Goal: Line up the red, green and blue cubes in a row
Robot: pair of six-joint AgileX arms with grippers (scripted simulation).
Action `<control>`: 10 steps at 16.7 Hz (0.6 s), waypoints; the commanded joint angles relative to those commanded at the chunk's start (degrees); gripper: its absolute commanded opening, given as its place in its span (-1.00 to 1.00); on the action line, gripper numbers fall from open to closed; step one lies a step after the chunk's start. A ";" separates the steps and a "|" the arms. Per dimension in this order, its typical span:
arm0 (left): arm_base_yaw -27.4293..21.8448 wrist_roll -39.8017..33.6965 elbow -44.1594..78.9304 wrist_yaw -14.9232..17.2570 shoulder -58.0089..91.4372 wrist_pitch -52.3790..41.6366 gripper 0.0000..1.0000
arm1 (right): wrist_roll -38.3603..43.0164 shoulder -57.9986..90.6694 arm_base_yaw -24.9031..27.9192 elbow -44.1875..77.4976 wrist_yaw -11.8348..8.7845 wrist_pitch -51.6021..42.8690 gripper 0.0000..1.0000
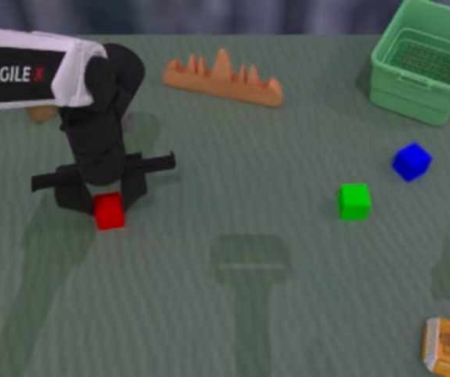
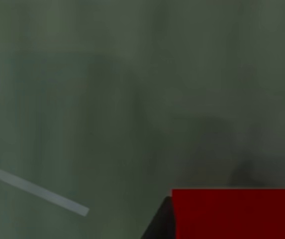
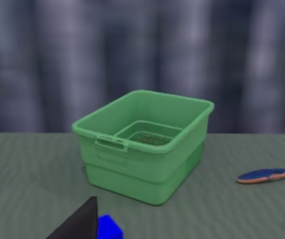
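In the top view the left arm's jaws are seen lowered at the left of the frame, pinching the red cube, which sits on or just above the desk (contact cannot be judged). The same red cube fills the lower right of the left wrist view. The green cube rests right of centre, with the blue cube near it, up and to the right. A green basket occupies the upper right corner. The right arm's jaws cannot be told apart in any view; only a dark finger is glimpsed beside the blue cube.
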 joint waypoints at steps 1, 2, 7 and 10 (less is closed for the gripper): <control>0.00 0.01 0.14 0.00 -0.07 -0.19 -1.00 | 0.00 0.00 0.00 0.00 0.00 0.00 1.00; 0.01 0.03 0.71 -0.02 -0.31 -0.99 -1.00 | 0.00 0.00 0.00 0.00 0.00 0.00 1.00; 0.74 -0.15 6.11 -0.09 -3.53 -10.13 -1.00 | 0.00 0.00 0.00 0.00 0.00 0.00 1.00; 1.07 -0.14 8.30 -0.05 -5.25 -13.57 -1.00 | 0.00 0.00 0.00 0.00 0.00 0.00 1.00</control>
